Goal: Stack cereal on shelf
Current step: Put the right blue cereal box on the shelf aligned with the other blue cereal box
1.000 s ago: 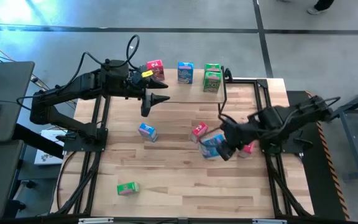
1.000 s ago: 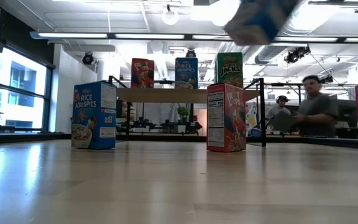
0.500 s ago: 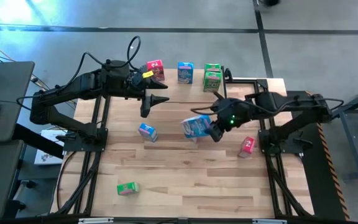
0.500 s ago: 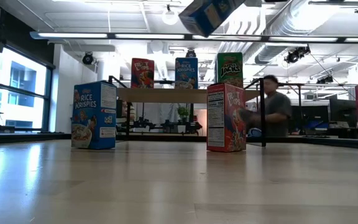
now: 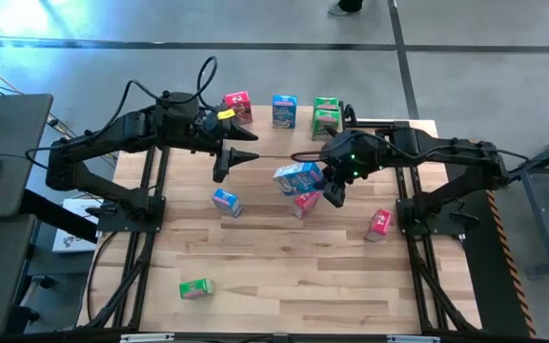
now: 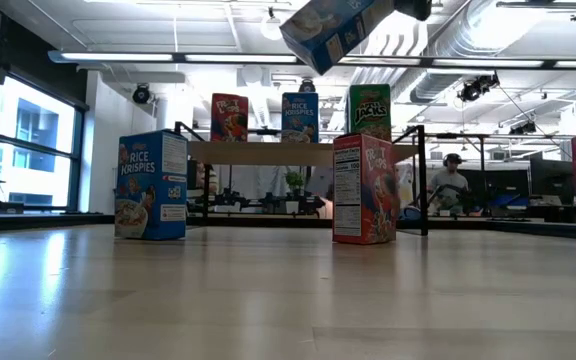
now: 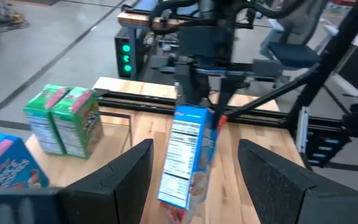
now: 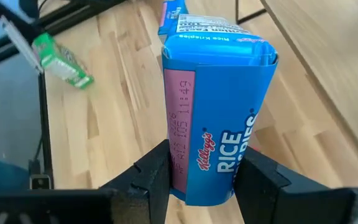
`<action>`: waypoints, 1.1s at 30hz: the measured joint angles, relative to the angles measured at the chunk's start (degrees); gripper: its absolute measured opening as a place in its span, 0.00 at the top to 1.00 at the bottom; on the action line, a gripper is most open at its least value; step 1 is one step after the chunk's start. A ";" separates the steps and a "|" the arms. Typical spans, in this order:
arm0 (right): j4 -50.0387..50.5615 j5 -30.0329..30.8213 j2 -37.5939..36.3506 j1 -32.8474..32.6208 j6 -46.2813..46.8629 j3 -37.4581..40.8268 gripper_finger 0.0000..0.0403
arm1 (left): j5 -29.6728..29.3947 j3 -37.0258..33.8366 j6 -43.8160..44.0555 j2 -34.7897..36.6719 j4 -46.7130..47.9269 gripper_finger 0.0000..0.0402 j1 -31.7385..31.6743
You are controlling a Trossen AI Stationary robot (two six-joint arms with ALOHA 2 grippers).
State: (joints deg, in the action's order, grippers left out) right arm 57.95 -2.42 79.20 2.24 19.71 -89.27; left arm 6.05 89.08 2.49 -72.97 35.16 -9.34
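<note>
Blue cardboard fills the right end effector, which is closed on a small cereal box and carries it in the air above the middle of the counter, a little toward the far edge. The held box is tilted, its long axis slanting rather than upright. The shelf, a small light-wood plank on thin black legs, lies beyond the box, at the counter's far edge. That is the relation the next move turns on: the box must travel away from the counter's middle, toward the far edge, and be levelled before it is set down. The right arm is plainly the nearer one, since it already has the box.

The left end effector hangs with its fingers apart and empty, over the far left part of the counter, near the shelf's left end.

Along the far edge stand a red box, a second blue box and two green boxes, one set in front of the other. In the low view three of these show standing side by side on the shelf.

Loose on the counter: another blue box left of centre, a red box just below the held one, a red box toward the right edge, and a green box lying near the front left corner.
</note>
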 joint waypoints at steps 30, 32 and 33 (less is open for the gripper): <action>0.27 -1.61 0.00 4.16 -24.73 0.04 0.65 | 2.44 -0.02 -0.14 -14.12 -6.60 0.44 0.51; 0.33 -1.46 0.00 4.16 -24.73 0.04 0.65 | 2.44 -0.04 -0.33 -14.62 -6.96 0.44 0.92; 0.39 -1.46 0.00 4.16 -24.73 0.04 0.65 | 2.43 -0.04 -0.64 -14.74 -6.98 0.44 1.16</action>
State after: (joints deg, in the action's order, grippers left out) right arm 58.34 -3.88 79.20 6.39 -5.02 -89.23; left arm 8.48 89.03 1.85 -87.71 28.17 -8.18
